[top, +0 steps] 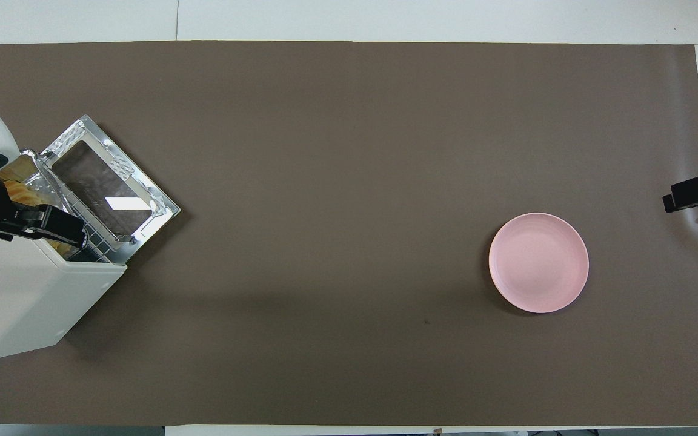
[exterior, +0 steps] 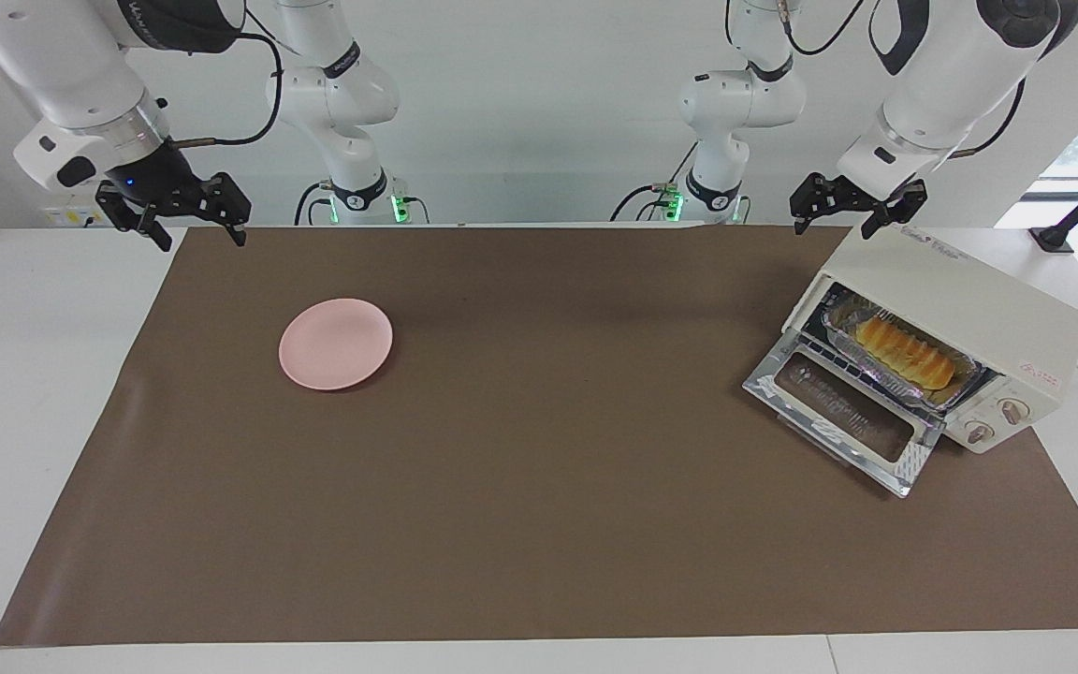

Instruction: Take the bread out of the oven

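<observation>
Inside oven (exterior: 960,323), one bread (exterior: 906,352)

Left end effector (top: 52,223) hides most of bread (top: 19,192).

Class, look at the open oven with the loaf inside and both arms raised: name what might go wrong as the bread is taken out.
1. The bread lies in a loose foil tray inside the oven; a grasp may drag or crumple the foil.
2. The left tool is above the oven's top, so its descent could strike the casing or the lowered door.
3. The opening is narrow; the soft loaf could get squashed.
</observation>
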Controlling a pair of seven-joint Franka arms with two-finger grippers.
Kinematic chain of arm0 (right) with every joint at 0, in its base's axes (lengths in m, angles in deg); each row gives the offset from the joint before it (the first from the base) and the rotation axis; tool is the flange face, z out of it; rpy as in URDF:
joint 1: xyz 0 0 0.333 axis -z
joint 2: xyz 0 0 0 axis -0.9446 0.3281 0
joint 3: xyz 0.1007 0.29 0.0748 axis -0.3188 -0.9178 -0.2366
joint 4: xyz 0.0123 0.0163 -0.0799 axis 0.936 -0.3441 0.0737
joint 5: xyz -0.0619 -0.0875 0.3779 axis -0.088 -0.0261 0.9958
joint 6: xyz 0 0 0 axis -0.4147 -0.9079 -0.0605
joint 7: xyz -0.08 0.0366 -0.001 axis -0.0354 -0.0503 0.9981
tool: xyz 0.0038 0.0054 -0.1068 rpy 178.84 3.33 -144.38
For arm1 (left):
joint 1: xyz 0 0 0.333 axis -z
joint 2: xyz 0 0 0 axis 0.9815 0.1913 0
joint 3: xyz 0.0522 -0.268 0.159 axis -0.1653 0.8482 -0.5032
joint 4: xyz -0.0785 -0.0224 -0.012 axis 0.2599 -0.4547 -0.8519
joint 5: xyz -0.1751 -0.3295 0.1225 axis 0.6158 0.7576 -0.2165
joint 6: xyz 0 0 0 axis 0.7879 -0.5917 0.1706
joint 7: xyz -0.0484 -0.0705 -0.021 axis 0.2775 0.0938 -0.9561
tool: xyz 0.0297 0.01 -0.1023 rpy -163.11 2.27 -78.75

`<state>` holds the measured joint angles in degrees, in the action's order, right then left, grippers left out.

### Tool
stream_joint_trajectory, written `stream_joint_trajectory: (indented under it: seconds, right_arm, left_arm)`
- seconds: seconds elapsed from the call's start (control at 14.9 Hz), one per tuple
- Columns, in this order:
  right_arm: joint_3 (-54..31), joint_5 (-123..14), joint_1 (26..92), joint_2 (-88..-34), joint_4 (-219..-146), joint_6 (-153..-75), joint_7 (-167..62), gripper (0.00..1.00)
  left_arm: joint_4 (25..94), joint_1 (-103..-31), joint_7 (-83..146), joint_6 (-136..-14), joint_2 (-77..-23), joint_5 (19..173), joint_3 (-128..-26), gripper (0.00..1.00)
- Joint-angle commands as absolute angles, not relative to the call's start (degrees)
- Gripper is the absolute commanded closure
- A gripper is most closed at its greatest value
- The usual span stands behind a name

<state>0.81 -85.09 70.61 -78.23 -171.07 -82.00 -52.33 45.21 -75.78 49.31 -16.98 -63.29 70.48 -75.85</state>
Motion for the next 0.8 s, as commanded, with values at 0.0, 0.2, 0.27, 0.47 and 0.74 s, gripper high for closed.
stream_joint_trajectory:
  seconds: [0.0, 0.2, 0.27, 0.47, 0.74]
  right_arm:
    - [0.2, -85.6, 71.3, -79.6, -172.3, -81.8, -52.8, 0.00]
    - [0.2, -85.6, 71.3, -79.6, -172.3, -81.8, -52.8, 0.00]
    - [0.2, -85.7, 71.3, -79.6, -172.3, -81.8, -52.8, 0.00]
    - [0.2, -85.6, 71.3, -79.6, -172.3, -81.8, -52.8, 0.00]
    - [0.2, -85.7, 71.3, -79.6, -172.3, -81.8, -52.8, 0.00]
  left_arm:
    - [46.9, -76.9, 49.5, -18.2, -64.8, 71.3, -75.3, 0.00]
    - [46.9, -76.0, 49.7, -18.2, -64.8, 71.2, -75.4, 0.00]
    - [47.1, -76.1, 50.1, -18.0, -65.0, 71.2, -75.4, 0.00]
    - [47.2, -76.9, 49.9, -18.2, -65.1, 71.2, -75.5, 0.00]
    - [46.7, -77.0, 44.9, -23.9, -64.5, 67.2, -75.9, 0.00]
